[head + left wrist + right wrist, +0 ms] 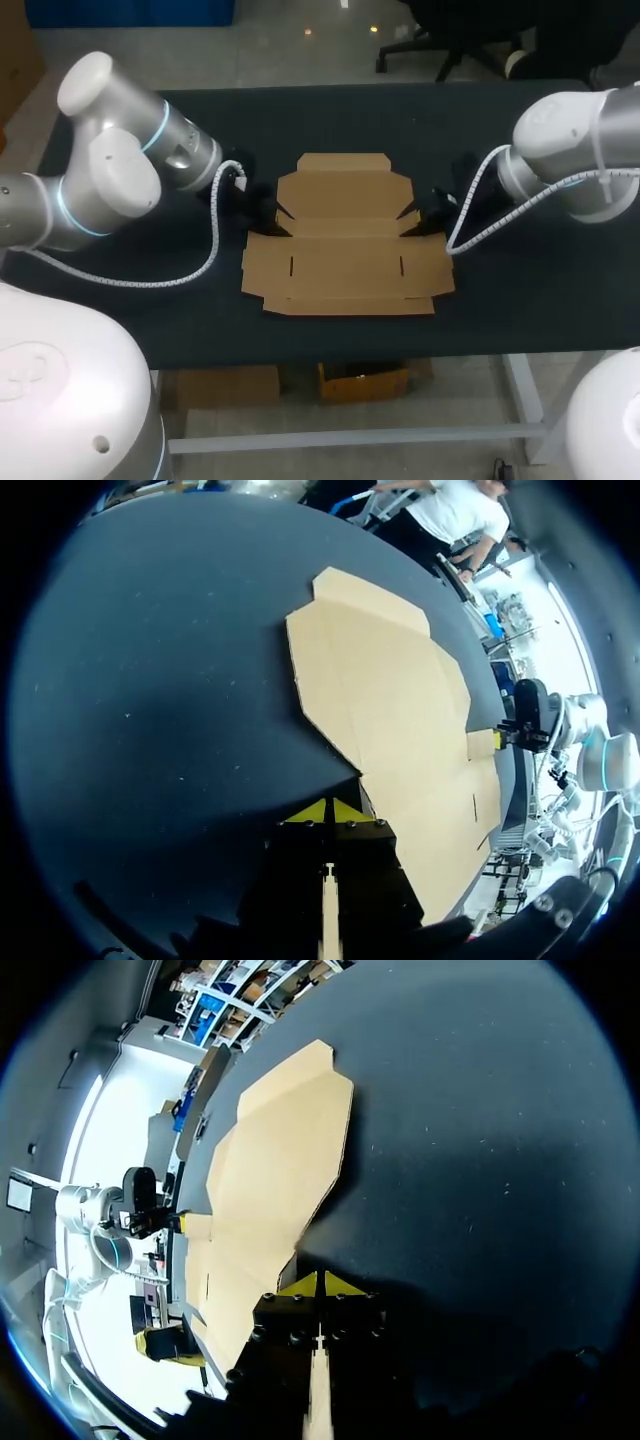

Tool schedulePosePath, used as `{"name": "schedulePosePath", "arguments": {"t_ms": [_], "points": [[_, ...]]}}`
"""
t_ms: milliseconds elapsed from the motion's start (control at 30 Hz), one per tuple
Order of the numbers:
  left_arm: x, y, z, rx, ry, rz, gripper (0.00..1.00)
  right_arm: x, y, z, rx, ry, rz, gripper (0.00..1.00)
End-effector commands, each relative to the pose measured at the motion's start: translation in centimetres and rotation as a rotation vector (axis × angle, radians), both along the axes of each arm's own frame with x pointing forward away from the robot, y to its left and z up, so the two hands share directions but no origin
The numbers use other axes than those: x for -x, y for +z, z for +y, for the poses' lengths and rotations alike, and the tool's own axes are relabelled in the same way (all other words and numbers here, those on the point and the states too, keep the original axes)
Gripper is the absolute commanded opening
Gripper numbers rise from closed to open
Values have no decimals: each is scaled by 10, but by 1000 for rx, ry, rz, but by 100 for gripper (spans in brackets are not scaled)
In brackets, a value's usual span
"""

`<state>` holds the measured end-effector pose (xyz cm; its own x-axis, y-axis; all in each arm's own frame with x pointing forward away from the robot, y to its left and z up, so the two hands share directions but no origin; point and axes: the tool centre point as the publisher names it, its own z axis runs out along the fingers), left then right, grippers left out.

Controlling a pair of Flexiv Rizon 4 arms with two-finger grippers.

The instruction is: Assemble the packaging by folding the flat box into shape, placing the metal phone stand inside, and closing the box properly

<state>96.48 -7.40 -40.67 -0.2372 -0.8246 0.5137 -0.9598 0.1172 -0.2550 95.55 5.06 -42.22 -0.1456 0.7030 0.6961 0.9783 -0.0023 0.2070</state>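
Note:
The flat brown cardboard box (345,255) (400,710) (280,1160) lies unfolded in the middle of the black table (520,290), flaps spread out. My left gripper (262,215) (330,810) is low at the box's left edge, by the notch between two flaps. Its yellow tips are shut together with nothing between them. My right gripper (425,215) (320,1285) mirrors it at the box's right edge, also shut and holding nothing. Each wrist view shows the other arm's gripper across the cardboard (530,720) (140,1200).
A white coiled cable (190,275) hangs from the left arm over the table's left part. Another cable (480,225) loops beside the right gripper. Bare black table surface lies to the left, right and behind the box.

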Motion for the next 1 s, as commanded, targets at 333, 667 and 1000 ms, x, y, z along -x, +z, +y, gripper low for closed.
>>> {"name": "schedulePosePath", "arguments": {"t_ms": [333, 667, 1000], "points": [[5, 10, -8, -58, 3, -36, 0, 10, 13, 8, 69, -58, 8, 0], [6, 15, -15, -96, -8, -55, 0, 13, 15, 11, 101, -81, 8, 0], [10, 20, -20, -125, -9, -80, 0, 9, 17, 15, 114, -76, 5, 0]]}}
